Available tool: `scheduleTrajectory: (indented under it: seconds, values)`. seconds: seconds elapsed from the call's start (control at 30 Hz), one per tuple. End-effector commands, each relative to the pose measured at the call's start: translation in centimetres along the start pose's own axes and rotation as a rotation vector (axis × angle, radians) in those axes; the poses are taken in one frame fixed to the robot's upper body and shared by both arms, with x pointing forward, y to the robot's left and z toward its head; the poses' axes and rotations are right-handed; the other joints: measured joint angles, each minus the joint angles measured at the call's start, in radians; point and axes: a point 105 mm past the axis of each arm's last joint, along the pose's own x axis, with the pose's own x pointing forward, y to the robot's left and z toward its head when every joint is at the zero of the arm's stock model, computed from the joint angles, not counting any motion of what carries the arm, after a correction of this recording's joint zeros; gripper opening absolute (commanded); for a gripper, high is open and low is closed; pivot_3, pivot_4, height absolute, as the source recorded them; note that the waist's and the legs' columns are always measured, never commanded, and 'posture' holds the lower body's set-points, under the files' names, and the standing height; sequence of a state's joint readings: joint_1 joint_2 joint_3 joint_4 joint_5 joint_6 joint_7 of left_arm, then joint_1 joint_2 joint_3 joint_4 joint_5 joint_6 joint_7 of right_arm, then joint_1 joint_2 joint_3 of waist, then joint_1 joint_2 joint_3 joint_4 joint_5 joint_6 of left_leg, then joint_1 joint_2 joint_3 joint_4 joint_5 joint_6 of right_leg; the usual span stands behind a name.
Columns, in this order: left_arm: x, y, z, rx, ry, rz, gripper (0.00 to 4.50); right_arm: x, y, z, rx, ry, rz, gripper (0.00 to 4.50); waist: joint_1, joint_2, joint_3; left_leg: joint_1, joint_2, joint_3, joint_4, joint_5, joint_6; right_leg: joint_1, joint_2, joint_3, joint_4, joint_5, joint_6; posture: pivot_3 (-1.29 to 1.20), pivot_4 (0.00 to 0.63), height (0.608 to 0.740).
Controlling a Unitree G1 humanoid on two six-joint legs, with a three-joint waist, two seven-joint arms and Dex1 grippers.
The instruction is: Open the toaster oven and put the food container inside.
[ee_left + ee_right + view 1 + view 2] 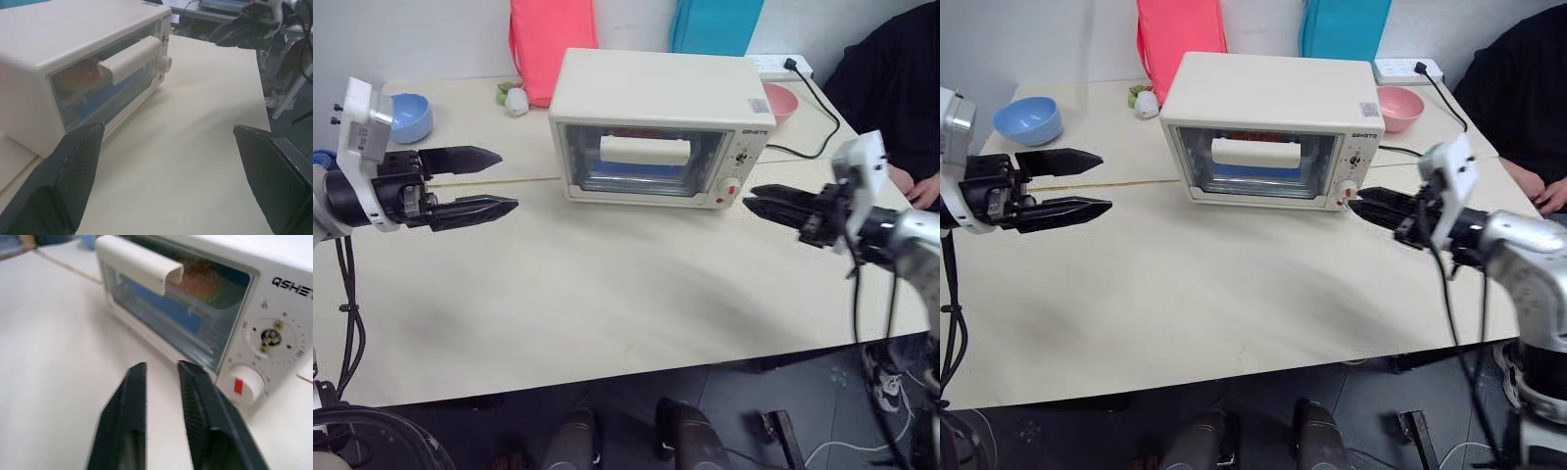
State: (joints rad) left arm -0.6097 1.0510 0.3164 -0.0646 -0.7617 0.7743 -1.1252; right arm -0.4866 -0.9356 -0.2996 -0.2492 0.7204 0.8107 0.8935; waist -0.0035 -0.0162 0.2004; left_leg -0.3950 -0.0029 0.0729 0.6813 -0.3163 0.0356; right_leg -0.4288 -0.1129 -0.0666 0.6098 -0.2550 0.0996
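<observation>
The cream-white toaster oven (656,98) stands at the back middle of the table, its glass door shut and the white bar handle (644,150) across it. Through the glass I see the food container (168,303), a blue strip with a burger bun behind it. My left gripper (507,180) hovers level to the left of the oven, open wide and empty. My right gripper (749,198) hangs just right of the oven's red-marked white knob (238,385), pointing at it, with a narrow gap between its fingers and nothing in them.
A blue bowl (408,116) sits at the back left and a pink bowl (778,101) behind the oven's right corner. A power strip (783,67) with a black cable lies at the back right. A person in dark clothes (891,88) sits at the right edge.
</observation>
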Motion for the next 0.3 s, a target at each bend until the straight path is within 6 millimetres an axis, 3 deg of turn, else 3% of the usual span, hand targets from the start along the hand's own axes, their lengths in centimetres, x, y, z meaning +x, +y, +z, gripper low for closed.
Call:
scheduleTrajectory:
  seconds: [0.03,0.2,0.3]
  values:
    - [-1.2,-0.1,1.3,0.07,-0.003,0.027,4.5,-2.2,-0.3,2.3,-0.028,-0.034,0.03,2.61,-0.002,0.0,0.0,0.001,0.0,0.001,0.0,0.0,0.0,0.0,0.0,0.001,0.0,0.0,0.0,0.0,0.15,0.74]
    - [-1.6,-0.2,1.5,0.079,0.005,0.029,4.5,-3.5,-0.4,3.1,-0.032,-0.024,0.044,4.32,0.0,0.0,0.0,0.003,0.004,0.003,0.0,0.001,-0.002,0.0,-0.001,0.001,0.0,0.0,0.0,0.0,0.15,0.74]
    - [-1.6,-0.2,1.4,0.084,0.009,0.03,4.5,-3.3,-0.4,3.4,-0.04,-0.047,0.041,4.49,0.0,0.0,0.0,0.004,0.004,0.003,0.0,0.001,-0.003,0.0,-0.001,0.002,-0.001,0.0,0.0,0.0,0.15,0.74]
